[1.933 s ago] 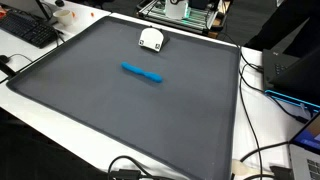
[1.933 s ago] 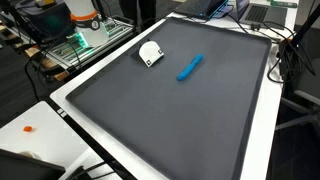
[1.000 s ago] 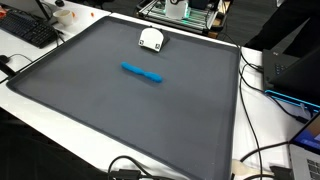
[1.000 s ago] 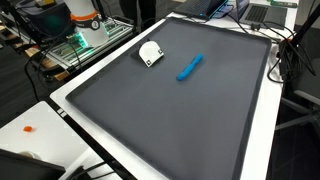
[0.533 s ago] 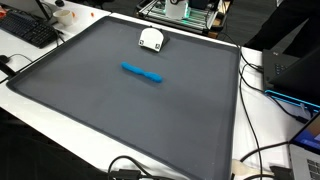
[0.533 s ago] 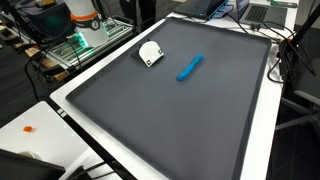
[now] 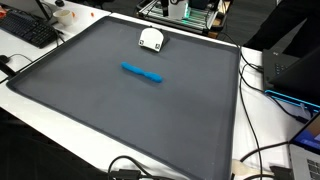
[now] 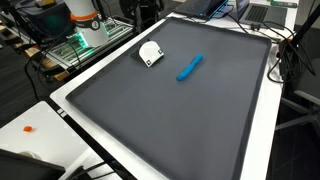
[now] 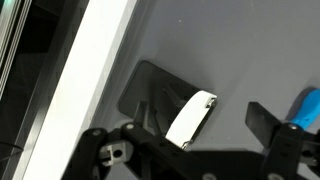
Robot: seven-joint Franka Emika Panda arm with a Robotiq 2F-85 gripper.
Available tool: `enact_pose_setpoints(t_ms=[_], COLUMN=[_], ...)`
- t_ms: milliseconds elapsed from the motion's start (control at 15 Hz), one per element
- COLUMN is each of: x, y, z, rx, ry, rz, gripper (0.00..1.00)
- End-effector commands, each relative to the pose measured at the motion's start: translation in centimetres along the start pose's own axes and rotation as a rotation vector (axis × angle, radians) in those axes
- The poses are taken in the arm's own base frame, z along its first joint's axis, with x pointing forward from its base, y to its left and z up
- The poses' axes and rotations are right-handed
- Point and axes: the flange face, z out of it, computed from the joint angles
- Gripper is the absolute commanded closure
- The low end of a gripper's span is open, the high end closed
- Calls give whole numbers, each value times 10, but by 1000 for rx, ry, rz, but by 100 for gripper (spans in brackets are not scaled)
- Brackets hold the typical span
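Heads up, only the gripper has moved here: over the last couple of seconds the things on the mat look identical frame to frame, but you're coming down and turning. The gripper point(image 9: 178, 140) shows most clearly in the wrist view, where its two dark fingers sit spread wide at the bottom of the picture with nothing between them, so the jaws are open and empty. It's hanging over the small white object point(image 9: 191, 118), which lies tilted on the mat in the gap between the fingers, and I see no contact with either one. In an exterior view that same white object point(image 7: 151, 39) sits at the far edge of the dark grey mat point(image 7: 130, 120), just inside the border. The blue marker point(image 7: 142, 73) lies flat nearer the middle, apart from the white object, and it just pokes into the right edge of the wrist view point(image 9: 305, 108). So neither thing has been nudged, lifted or gripped. The mat is big and plain and covers most of the white table point(image 7: 258, 120), and there's nothing else on it that I can see. Around it is a typical lab mess: a black keyboard point(image 7: 30, 30) off the far left corner, loose black cables point(image 7: 262, 165) trailing at the near right, an equipment rack point(image 8: 90, 40) with green lights past the far edge, and a tiny orange bit point(image 8: 29, 129) on the white surface at the far left.
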Motion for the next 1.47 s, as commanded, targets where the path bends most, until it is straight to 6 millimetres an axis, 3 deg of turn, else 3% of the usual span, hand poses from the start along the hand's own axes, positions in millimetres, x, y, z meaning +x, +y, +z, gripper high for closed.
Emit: enact_pose_setpoints(t_ms=[0, 667, 1400], x=[15, 50, 60], y=[-8, -15, -24], z=[20, 64, 89], rx=[17, 18, -13], ry=[-24, -23, -62], rz=[127, 253, 313], gripper=[0, 0, 0])
